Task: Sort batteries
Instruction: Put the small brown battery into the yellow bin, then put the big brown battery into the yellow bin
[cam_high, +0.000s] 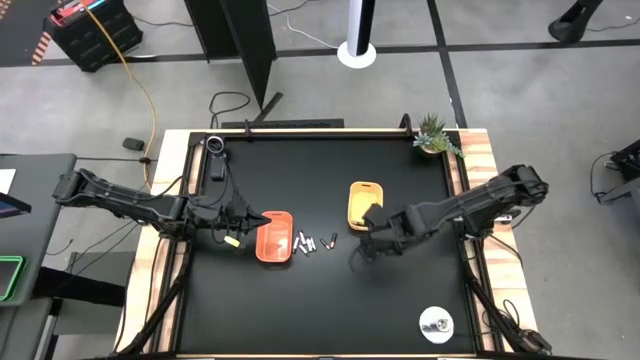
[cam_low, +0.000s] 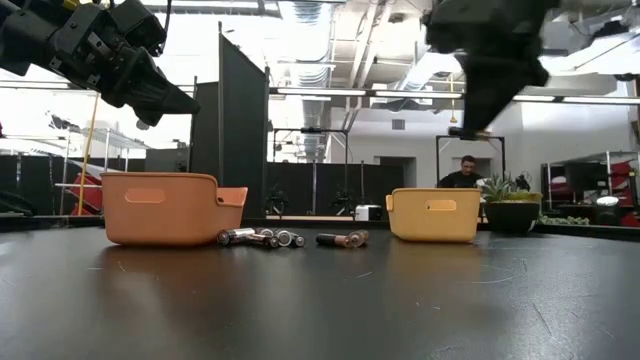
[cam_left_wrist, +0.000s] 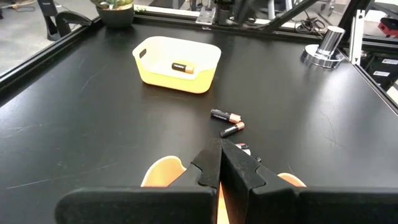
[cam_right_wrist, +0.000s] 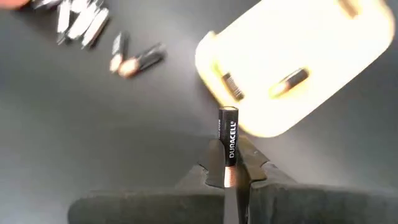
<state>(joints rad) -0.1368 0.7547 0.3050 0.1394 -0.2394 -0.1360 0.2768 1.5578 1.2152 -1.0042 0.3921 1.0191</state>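
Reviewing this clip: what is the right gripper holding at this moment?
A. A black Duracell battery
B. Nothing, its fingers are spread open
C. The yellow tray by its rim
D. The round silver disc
A. In the right wrist view the right gripper is shut on a black Duracell battery, standing up between its fingers near the yellow tray, which already holds one battery.

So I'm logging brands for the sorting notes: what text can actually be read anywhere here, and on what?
"DURACELL": on the battery gripped by the right gripper.
Print on the battery in the yellow tray and those on the table: too small or blurred to read.
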